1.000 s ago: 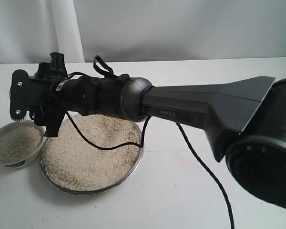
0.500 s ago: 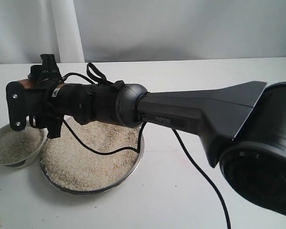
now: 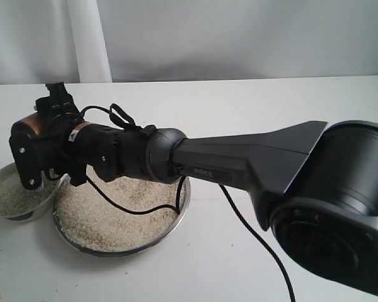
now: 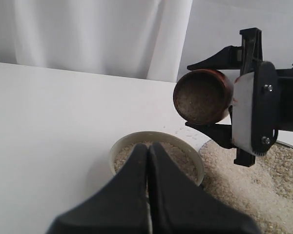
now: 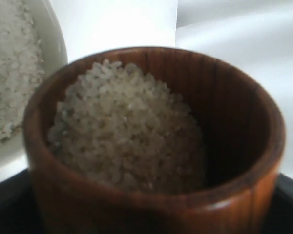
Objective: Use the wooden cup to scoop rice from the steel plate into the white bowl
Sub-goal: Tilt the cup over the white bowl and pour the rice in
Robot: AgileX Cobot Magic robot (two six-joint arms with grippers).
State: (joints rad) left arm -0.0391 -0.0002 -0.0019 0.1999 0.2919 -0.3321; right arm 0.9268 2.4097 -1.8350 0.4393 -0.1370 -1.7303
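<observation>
White tabletop (image 3: pixel 252 107) and pale curtain (image 3: pixel 176 38) frame the right gripper (image 4: pixel 198 97) clamping a tilted dark brown wooden cup (image 4: pixel 207 95) (pale rice (image 5: pixel 122 131) inside) raised near the small round white bowl (image 4: pixel 118 148).

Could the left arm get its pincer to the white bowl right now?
Probably yes: the left pincer, shut, points at the white bowl with nothing between; the right pincer holds the wooden cup near its rim.

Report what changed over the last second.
The right gripper, jaws clamped on the wooden cup, stayed almost in place near the white bowl while its wrist rolled. The grip on the cup, the bowl and the steel plate stayed as they were.
</observation>
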